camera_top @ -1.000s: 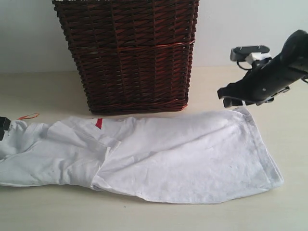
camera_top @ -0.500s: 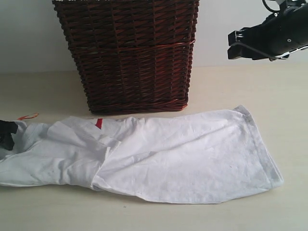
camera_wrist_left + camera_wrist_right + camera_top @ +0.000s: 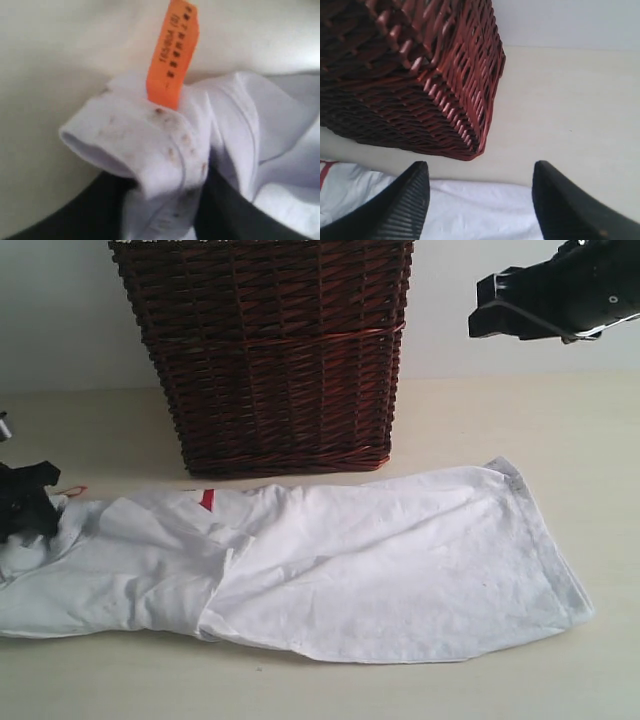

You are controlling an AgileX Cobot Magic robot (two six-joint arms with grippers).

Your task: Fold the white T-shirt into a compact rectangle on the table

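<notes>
Left gripper (image 3: pixel 161 202): clamped on the white T-shirt (image 3: pixel 380 570) at its left end, beside orange tag (image 3: pixel 173 50).
Right gripper (image 3: pixel 480 200): jaws apart, empty, high above table (image 3: pixel 520 425).
White T-shirt: lay lengthwise on table, before wicker basket (image 3: pixel 270 350).

Left gripper (image 3: pixel 25 508) sits low at the left edge, fingers (image 3: pixel 70 220) pinched on the white T-shirt (image 3: pixel 380 570). Right gripper (image 3: pixel 490 308) hangs high, jaws apart, empty.
</notes>
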